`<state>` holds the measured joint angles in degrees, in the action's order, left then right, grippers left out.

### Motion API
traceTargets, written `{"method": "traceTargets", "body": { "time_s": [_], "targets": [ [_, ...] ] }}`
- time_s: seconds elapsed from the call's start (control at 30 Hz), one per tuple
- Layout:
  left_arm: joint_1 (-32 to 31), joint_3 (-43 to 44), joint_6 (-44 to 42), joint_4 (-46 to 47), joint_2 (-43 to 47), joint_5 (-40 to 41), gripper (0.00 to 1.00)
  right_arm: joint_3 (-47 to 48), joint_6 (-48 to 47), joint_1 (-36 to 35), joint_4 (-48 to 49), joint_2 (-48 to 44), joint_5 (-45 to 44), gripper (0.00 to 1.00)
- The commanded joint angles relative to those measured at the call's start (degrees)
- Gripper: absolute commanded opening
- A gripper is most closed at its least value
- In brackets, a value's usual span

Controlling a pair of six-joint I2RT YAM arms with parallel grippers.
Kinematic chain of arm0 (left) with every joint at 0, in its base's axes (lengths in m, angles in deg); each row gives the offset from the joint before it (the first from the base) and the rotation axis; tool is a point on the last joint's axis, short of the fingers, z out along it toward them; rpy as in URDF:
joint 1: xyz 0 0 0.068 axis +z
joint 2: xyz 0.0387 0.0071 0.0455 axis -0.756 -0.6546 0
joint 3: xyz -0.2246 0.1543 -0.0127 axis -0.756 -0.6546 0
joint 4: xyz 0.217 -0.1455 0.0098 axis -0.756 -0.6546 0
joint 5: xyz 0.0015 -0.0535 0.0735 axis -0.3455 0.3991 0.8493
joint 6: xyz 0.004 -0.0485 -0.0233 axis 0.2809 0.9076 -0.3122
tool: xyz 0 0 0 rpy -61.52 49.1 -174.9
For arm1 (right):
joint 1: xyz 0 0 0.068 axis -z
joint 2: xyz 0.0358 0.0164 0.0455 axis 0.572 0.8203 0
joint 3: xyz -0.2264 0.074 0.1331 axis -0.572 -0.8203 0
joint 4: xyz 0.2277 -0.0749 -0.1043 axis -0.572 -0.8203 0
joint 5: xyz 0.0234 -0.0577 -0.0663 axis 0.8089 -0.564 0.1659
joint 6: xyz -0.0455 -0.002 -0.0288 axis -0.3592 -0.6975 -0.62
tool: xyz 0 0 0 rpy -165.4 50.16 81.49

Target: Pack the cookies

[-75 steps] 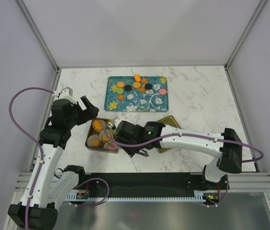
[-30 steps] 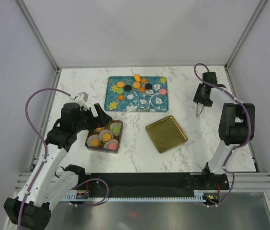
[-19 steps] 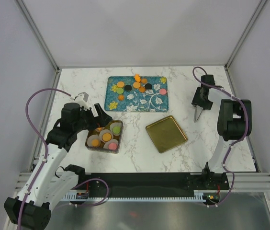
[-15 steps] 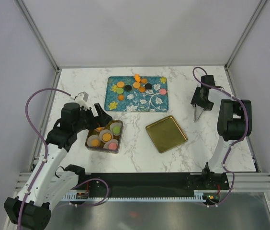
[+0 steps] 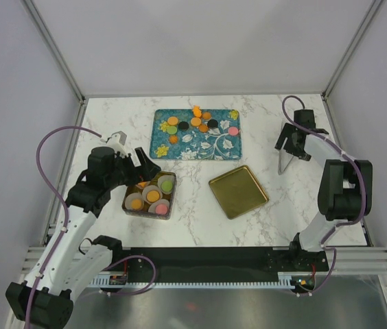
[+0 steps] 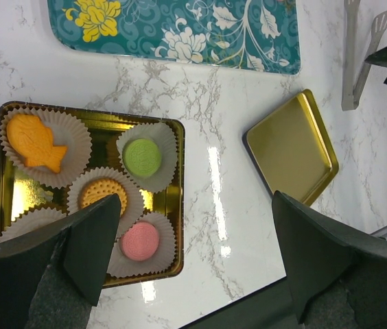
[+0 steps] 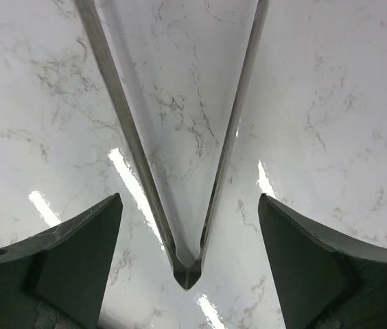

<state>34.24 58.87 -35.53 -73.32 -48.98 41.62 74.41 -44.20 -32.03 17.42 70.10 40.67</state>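
Observation:
Several cookies (image 5: 195, 123) in orange, green, black and pink lie on the teal floral tray (image 5: 215, 147) at the back. A gold tin (image 5: 130, 192) holds paper cups with a green cookie (image 6: 142, 156), a round orange one (image 6: 102, 194), a pink one (image 6: 139, 240) and an orange fish-shaped one (image 6: 37, 140). My left gripper (image 5: 145, 166) hovers open and empty over the tin's far side; in the left wrist view (image 6: 200, 260) it shows open. My right gripper (image 5: 291, 145) is open and low over metal tongs (image 7: 188, 271), with its jaws either side of the hinge end.
The tin's gold lid (image 5: 238, 191) lies open side up right of the tin and also shows in the left wrist view (image 6: 291, 157). The tongs (image 5: 283, 163) lie on the marble at the right. Grey walls and frame posts enclose the table.
The right arm has left the tin and swung to the far right, over the tongs, then settled lower. The left arm shifted slightly, then held still.

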Motion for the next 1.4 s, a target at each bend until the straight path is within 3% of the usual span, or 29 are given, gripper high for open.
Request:
{"method": "traceTargets", "body": {
  "time_s": [0.0, 0.13, 0.23, 0.43, 0.47, 0.6, 1.2, 1.37],
  "targets": [
    [-0.16, -0.54, -1.31, 1.55, 0.34, 1.22, 0.99, -1.89, 1.31, -0.04, 0.49, -7.73, 1.4, 0.9],
    [-0.24, -0.63, -0.87, 1.1, -0.1, 1.66, 0.99, -5.06, 0.96, -2.58, 0.32, -13.97, 2.03, 0.89],
    [-0.16, -0.63, -0.61, 1.1, -0.28, 1.4, 0.99, -6.9, 0.7, -10.04, -0.65, -16.79, -0.35, 0.86],
    [-0.24, -0.81, -0.52, 0.49, -0.45, 1.31, 0.97, -11.65, 0.08, -17.0, 0.32, -17.41, 0.26, 0.68],
    [-0.42, -0.89, -0.35, 0.49, -0.63, 0.96, 0.97, -12.18, -0.09, -17.87, 0.41, -17.06, 0.52, 0.61],
    [-2.96, -1.16, 0.88, 0.84, -1.42, 1.22, 0.96, -15.34, -0.88, -18.76, 1.81, -16.36, 1.84, 0.53],
    [-21.42, 1.74, 6.51, 6.02, -10.55, 6.49, 0.96, -18.34, -2.2, -20.61, 4.88, -12.32, 5.62, 0.52],
    [-24.15, 2.18, 7.74, 7.43, -12.58, 7.02, 0.96, -17.37, -2.2, -20.61, 5.68, -8.54, 6.24, 0.45]
  ]
}}
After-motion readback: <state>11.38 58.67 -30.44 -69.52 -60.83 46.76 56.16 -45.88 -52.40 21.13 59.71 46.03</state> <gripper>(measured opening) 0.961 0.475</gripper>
